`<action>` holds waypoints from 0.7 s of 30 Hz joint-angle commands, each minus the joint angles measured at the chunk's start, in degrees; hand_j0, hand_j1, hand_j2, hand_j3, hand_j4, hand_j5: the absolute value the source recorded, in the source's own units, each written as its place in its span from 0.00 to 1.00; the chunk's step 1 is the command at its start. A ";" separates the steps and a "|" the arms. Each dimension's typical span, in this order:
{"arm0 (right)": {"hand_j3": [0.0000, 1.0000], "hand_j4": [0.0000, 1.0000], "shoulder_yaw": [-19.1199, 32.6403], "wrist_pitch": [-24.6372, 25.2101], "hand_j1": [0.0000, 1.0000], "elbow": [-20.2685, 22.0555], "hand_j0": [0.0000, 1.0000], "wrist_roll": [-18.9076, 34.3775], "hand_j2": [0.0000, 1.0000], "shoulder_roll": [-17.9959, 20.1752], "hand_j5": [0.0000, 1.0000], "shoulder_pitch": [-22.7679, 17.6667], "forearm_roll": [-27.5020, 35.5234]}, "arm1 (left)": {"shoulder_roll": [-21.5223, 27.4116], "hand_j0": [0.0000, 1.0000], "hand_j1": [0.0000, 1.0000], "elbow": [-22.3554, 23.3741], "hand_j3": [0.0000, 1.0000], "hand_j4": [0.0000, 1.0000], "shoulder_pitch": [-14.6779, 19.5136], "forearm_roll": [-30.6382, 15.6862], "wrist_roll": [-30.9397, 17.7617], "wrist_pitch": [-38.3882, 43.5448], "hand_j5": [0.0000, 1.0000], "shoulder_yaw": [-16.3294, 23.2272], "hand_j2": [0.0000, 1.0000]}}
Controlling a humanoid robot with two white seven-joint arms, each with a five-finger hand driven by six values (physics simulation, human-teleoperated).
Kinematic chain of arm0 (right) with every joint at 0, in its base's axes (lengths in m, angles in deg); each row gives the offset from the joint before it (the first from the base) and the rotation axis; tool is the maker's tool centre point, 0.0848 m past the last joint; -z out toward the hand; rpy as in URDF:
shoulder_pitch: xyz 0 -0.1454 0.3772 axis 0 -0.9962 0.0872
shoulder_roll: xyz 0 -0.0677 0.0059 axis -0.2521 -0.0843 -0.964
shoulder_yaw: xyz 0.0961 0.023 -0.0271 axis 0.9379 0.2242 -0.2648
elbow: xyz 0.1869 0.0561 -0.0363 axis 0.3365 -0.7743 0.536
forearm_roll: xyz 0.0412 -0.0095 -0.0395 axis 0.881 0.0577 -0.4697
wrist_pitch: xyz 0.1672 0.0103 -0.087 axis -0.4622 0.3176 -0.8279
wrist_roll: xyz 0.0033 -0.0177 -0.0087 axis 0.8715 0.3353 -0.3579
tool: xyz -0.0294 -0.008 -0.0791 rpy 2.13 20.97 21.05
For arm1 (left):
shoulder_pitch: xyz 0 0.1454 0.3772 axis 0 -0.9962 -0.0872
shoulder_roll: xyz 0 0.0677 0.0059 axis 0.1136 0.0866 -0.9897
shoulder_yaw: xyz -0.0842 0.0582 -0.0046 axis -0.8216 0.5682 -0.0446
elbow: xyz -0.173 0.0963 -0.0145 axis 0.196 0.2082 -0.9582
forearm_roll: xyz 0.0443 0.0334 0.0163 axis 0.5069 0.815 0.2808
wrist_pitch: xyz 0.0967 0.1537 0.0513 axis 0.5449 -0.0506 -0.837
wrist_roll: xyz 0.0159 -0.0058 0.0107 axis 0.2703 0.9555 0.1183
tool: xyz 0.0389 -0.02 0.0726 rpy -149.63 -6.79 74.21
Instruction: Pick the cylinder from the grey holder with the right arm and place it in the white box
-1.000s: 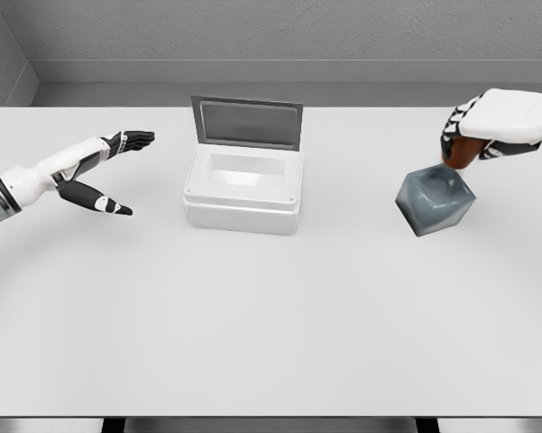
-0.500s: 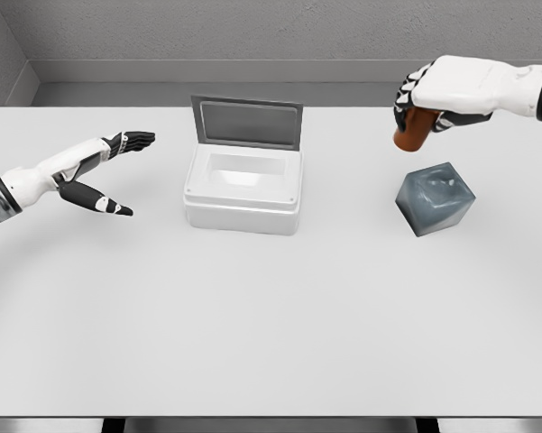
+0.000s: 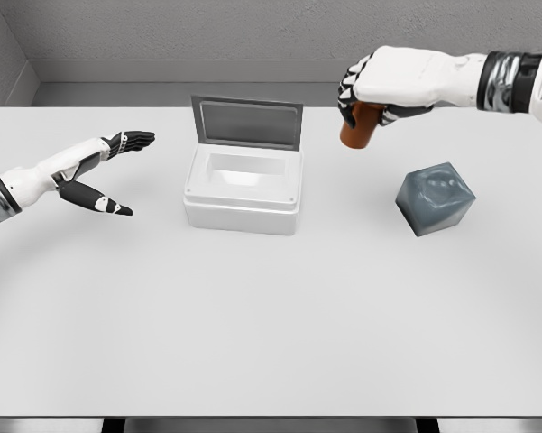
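My right hand [image 3: 379,86] is gripping the brown cylinder [image 3: 359,127], carrying it toward the open white box [image 3: 243,189]; lowering inside is coming next.

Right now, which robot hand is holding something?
The right robot hand, up beside the white box, grips the brown cylinder. The left robot hand is open, holding nothing.
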 commanded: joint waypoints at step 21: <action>0.31 0.31 -5.56 0.24 0.31 -4.07 0.31 -0.09 0.31 -8.74 0.31 4.04 0.21 | 0.04 1.00 1.00 1.55 1.00 1.00 0.18 -0.80 0.01 0.10 1.00 -0.23 1.00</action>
